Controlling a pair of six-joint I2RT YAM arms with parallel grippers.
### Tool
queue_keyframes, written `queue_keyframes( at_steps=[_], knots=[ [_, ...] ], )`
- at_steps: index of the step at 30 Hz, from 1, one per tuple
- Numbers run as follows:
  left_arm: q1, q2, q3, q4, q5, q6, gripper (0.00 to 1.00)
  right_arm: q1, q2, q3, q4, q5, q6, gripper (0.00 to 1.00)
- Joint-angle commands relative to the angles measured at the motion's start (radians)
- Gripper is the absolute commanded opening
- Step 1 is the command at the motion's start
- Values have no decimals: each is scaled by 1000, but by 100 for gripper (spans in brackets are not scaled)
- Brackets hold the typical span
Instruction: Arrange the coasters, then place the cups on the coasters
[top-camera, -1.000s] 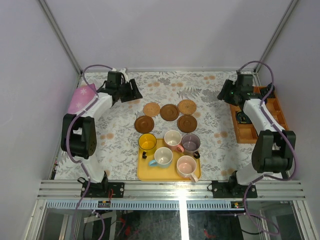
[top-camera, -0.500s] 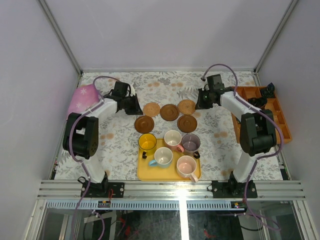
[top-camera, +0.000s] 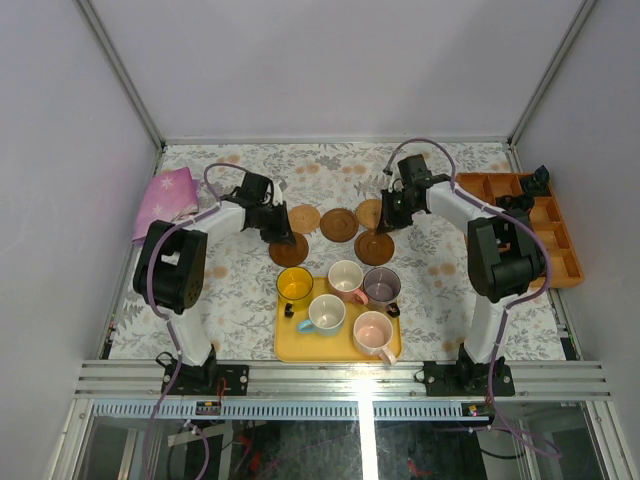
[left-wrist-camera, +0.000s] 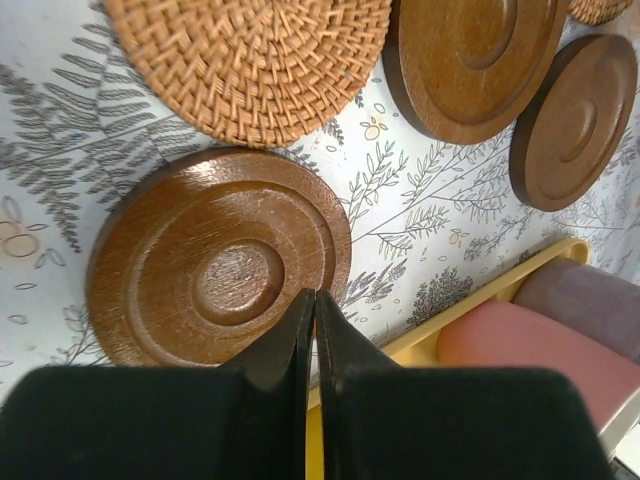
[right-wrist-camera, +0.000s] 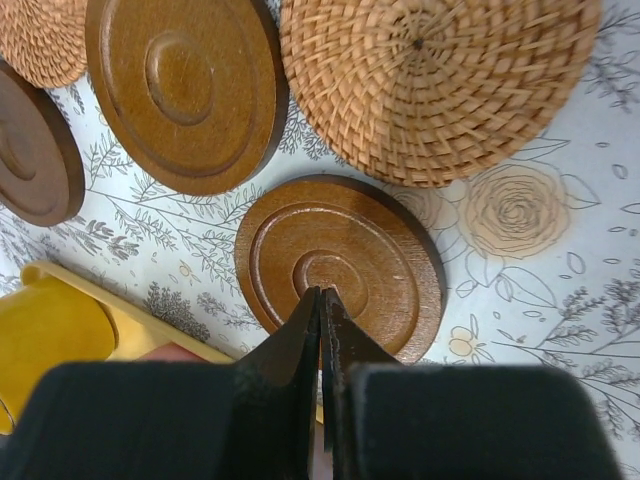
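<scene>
Five coasters lie behind the yellow tray (top-camera: 290, 345): two tan woven coasters (top-camera: 303, 218) (top-camera: 370, 210) and three dark brown coasters (top-camera: 339, 224) (top-camera: 292, 249) (top-camera: 374, 246). My left gripper (top-camera: 275, 228) is shut with nothing in it, its tips (left-wrist-camera: 315, 296) over the left dark brown coaster (left-wrist-camera: 215, 260). My right gripper (top-camera: 386, 220) is shut too, its tips (right-wrist-camera: 322, 292) over the far side of the right dark brown coaster (right-wrist-camera: 340, 262). The cups stand on the tray: yellow (top-camera: 295, 284), pink (top-camera: 347, 278), purple-grey (top-camera: 382, 285), light blue (top-camera: 326, 313), pink (top-camera: 374, 331).
A pink cloth (top-camera: 165, 195) lies at the table's left edge. An orange compartment tray (top-camera: 530, 225) sits along the right edge. Grey walls close in the floral table on three sides.
Both arms have swung in from the outer sides of the table to the coasters. Both grippers have gone from open to shut.
</scene>
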Motion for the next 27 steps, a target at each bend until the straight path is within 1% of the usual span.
queue_keyframes(
  at_steps=[1, 6, 10, 14, 22, 25, 27],
  knots=[
    [-13, 31, 2, -29, -8, -9, 2, 22, 33, 39, -57, -56, -26, 0],
    [-12, 60, 9, -55, -50, -44, 3, 21, 82, 37, -90, -94, -34, 0],
    [-10, 71, 17, -68, -88, -65, 3, 22, 113, 45, -133, -63, -48, 0],
    [-9, 83, 29, -79, -92, -67, 3, 21, 118, 44, -152, -31, -57, 0],
    [-8, 115, 60, -104, -100, -56, 3, 19, 131, 37, -200, 106, -28, 0],
    [-3, 115, 68, -113, -107, -58, 3, 0, 133, 34, -222, 178, 8, 0],
    [6, 111, 67, -114, -105, -68, 3, -27, 133, 30, -229, 191, 33, 0]
  ],
)
